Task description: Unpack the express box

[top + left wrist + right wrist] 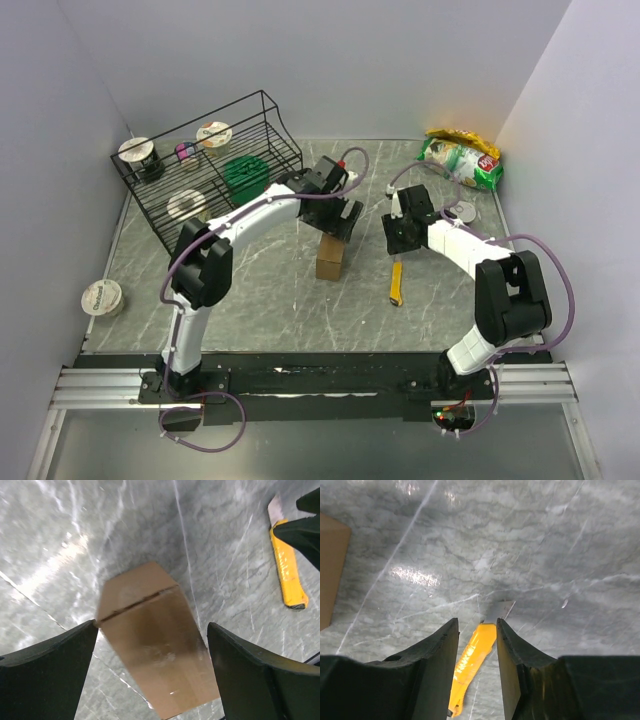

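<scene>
The express box [330, 257] is a small brown carton, closed, standing on the marble table. My left gripper [343, 218] hovers just above it, open. In the left wrist view the box [155, 645] lies between and below the wide-spread jaws of that gripper [152, 627], untouched. A yellow utility knife [397, 283] lies to the box's right. My right gripper [402, 238] hangs over the knife's blade end. In the right wrist view the knife [472, 655] sits in the narrow gap of the gripper [477, 622], jaws apart on either side. A corner of the box [330, 575] shows at the left edge.
A black wire rack [215, 165] with cups and a green item stands at the back left. A green snack bag [462, 160] lies at the back right, a small round disc [463, 212] near it. A lone cup [102, 297] sits at the left edge. Walls close in on three sides.
</scene>
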Controlling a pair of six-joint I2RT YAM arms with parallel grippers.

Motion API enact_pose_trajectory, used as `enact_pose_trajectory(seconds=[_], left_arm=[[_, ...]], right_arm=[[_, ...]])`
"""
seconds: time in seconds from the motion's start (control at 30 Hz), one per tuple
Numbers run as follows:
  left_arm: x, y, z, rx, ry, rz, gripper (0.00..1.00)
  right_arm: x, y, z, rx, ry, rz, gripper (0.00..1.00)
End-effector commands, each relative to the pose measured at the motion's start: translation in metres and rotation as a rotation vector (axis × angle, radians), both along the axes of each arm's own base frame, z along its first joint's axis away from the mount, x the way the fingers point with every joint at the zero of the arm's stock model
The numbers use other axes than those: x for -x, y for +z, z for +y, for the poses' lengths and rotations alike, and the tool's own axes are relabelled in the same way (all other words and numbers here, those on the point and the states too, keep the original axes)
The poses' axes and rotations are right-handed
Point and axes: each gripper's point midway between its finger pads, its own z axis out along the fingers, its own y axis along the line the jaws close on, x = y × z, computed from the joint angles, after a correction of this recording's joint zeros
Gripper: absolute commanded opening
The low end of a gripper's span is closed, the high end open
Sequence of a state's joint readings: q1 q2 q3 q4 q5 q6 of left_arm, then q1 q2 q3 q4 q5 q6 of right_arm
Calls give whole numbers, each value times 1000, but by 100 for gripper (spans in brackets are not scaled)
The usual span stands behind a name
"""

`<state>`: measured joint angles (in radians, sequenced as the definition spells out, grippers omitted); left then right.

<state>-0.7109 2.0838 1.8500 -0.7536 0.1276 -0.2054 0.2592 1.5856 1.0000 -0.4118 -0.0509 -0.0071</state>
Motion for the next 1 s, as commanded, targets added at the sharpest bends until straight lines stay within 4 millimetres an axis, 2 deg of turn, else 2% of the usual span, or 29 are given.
enact_pose_trajectory(seconds=[0.0,0.17,0.3,0.37,0.4,0.47,0.53,0.57,0.7,0.73,0.77,0.83,0.87,0.9,0.97], left_arm=[[4,6,-4,-25,35,-10,96],[3,4,1,-44,47,-13,98],[-1,15,-1,19,-3,5,77],[-3,16,2,39,-4,26,74],[-9,14,8,52,5,41,67],[-6,12,9,90,-13,85,62],[-11,10,17,116,7,119,60],[-5,12,12,164,-21,162,60],[-7,14,16,273,-37,249,57],[-6,17,14,319,-50,277,57],[-10,17,17,357,-46,307,56],[-3,23,15,449,-65,390,53],[-8,21,19,480,-55,405,53],[-2,25,19,536,-79,457,52],[-8,26,23,591,-63,495,50]], right_arm=[[2,8,4,-38,-18,-16,43],[4,8,11,-74,12,-19,41],[4,10,31,-93,106,-56,40],[8,9,48,-92,168,-51,40],[9,7,51,-90,182,-42,40],[11,5,66,-96,225,-28,40],[10,6,76,-99,250,-25,40],[11,4,83,-101,268,-15,40],[8,9,108,-157,295,-9,41],[4,13,111,-164,291,-15,41],[5,7,115,-175,275,18,41],[-1,11,123,-196,276,27,41],[-1,5,123,-192,270,56,41],[-4,8,127,-194,276,51,41],[-5,4,128,-186,280,64,41]])
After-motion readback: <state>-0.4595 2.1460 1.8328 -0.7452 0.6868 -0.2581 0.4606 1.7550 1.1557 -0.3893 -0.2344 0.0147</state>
